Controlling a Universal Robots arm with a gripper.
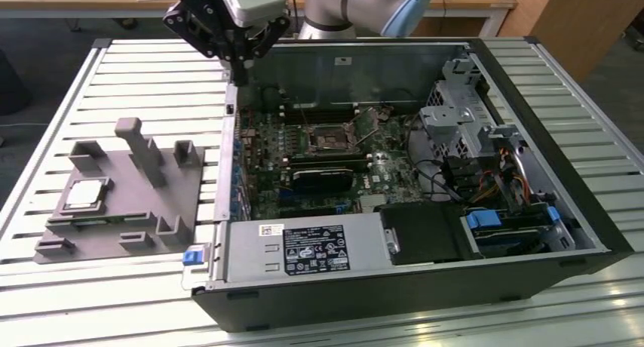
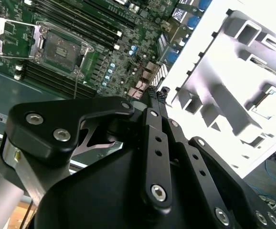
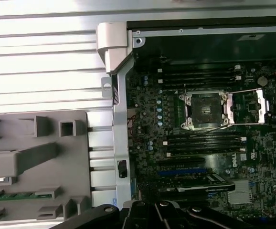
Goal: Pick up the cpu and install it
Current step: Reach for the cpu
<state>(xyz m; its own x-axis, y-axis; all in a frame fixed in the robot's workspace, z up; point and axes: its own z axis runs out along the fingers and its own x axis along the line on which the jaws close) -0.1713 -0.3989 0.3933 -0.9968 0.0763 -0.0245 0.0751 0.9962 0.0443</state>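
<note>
Cpu (image 1: pixel 86 194) sits in its pocket on the grey tray (image 1: pixel 116 211), on the exterior view's left, untouched and well apart from the gripper (image 1: pixel 241 77). The risk: tall posts (image 1: pixel 141 147) stand near the chip, so an off-line descent could clip one. The socket (image 1: pixel 330 139) also lies open, where a skewed drop could bend contacts. The arm hangs high over the case (image 1: pixel 403 287) wall, pointing down, fingers (image 2: pixel 151 112) apparently pressed together on nothing.
</note>
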